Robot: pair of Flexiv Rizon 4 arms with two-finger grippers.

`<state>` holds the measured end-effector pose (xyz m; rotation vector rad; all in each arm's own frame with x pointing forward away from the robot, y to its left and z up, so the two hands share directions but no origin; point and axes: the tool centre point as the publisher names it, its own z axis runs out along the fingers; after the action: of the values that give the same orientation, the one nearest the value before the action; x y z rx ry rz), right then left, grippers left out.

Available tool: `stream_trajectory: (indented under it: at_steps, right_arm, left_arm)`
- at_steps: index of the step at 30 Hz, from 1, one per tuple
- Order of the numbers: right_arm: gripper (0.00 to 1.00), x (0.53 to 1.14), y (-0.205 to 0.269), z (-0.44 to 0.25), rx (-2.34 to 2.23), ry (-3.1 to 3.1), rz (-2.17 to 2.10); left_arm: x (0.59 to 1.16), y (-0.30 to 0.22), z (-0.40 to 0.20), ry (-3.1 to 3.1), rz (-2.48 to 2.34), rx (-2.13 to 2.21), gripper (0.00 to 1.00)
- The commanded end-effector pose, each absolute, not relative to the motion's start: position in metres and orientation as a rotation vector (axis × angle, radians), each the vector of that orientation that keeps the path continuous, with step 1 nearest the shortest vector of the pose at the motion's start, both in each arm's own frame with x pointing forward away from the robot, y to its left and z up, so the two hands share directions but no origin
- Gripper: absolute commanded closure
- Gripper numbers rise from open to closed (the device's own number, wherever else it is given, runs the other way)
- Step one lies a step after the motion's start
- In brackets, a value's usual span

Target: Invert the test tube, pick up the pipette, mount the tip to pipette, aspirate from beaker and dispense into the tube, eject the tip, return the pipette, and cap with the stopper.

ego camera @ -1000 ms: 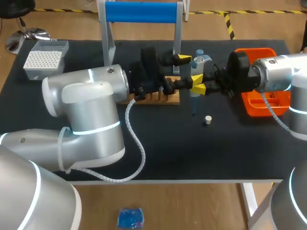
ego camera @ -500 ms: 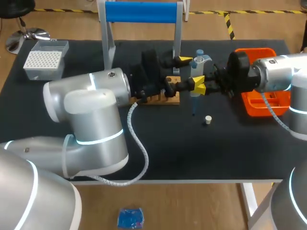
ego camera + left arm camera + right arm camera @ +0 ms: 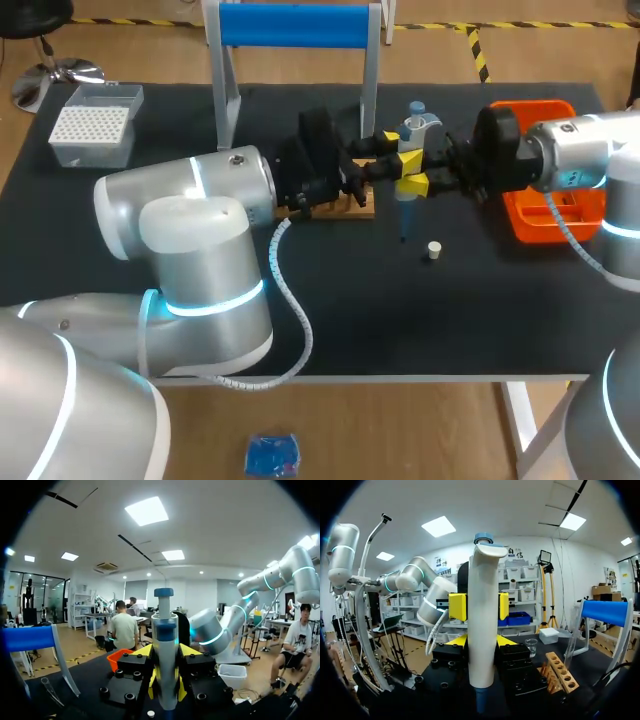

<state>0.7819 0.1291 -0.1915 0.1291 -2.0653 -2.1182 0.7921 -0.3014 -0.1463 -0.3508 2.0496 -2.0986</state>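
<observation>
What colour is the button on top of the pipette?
Blue. The button caps the pipette; it shows best in the left wrist view.

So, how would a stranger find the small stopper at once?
Start at the orange tray on the table's right side. Left of it, the right gripper holds a pipette upright, and the stopper lies on the black tabletop just in front of it. It is the only small, pale, loose piece there.
</observation>
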Motion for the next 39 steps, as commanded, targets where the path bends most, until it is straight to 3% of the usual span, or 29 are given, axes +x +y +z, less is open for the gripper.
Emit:
stream_trajectory:
  at_steps: [1, 3, 4, 5, 6, 7, 31, 39]
  right_arm:
    - [1.0, 0.779, 0.129, -0.191, 0.131, -2.066, -2.117]
    - [1.0, 0.779, 0.129, -0.191, 0.131, -2.066, -2.117]
    - [0.9, 0.779, 0.129, -0.191, 0.131, -2.066, -2.117]
    - [0.65, 0.779, 0.129, -0.191, 0.131, -2.066, -2.117]
    - [0.07, 0.779, 0.129, -0.191, 0.131, -2.066, -2.117]
    - [0.0, 0.779, 0.129, -0.191, 0.131, -2.066, -2.117]
    - [0.0, 0.779, 0.129, -0.191, 0.131, -2.066, -2.117]
    - [0.0, 0.799, 0.091, -0.179, 0.163, -2.146, -2.109]
  left_arm:
    - [0.797, -0.304, -0.148, 2.037, -2.109, -0.35, 1.0]
    - [0.797, -0.303, -0.148, 2.035, -2.111, -0.351, 1.0]
    - [0.797, -0.303, -0.148, 2.033, -2.112, -0.351, 1.0]
    - [0.797, -0.303, -0.148, 2.033, -2.113, -0.35, 1.0]
    - [0.797, -0.303, -0.148, 2.032, -2.114, -0.35, 1.0]
    - [0.797, -0.303, -0.148, 2.029, -2.116, -0.349, 1.0]
    - [0.801, -0.296, -0.152, 1.997, -2.139, -0.367, 1.0]
    - [0.804, -0.295, -0.153, 2.004, -2.136, -0.376, 1.0]
